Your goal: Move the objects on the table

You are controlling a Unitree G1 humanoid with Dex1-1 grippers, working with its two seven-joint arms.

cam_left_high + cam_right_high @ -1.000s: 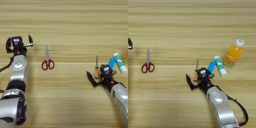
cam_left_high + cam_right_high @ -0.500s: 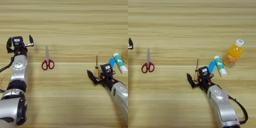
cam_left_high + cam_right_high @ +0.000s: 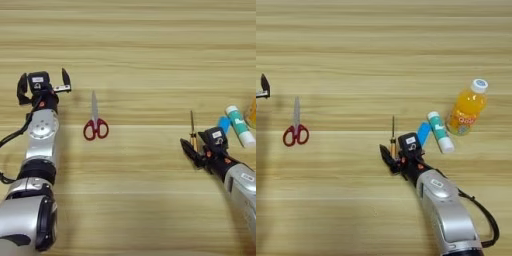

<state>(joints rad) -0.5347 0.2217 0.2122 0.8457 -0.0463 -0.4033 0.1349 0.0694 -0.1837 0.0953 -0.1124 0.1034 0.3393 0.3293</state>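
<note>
Red-handled scissors [image 3: 95, 124] lie on the table [image 3: 140, 55] left of centre, blades pointing away from me. My left gripper [image 3: 44, 82] stands open to their left, holding nothing. A thin amber-handled screwdriver [image 3: 392, 137] lies at the right. My right gripper [image 3: 400, 153] is half shut and closing at its handle end, with one black finger [image 3: 385, 156] just left of the handle. A small blue block [image 3: 423, 134] sits right of it, touching the white glue stick with green label [image 3: 440, 131]. The orange-drink bottle with white cap [image 3: 468, 106] lies beyond them.
The right forearm [image 3: 448, 215] reaches in from the bottom edge, trailing a black cable. The left forearm [image 3: 40, 150] runs up the left side.
My right gripper has crept forward a little, so the screwdriver's handle now sits beside its left finger. The left arm has moved slightly to the right; the other objects have not moved.
</note>
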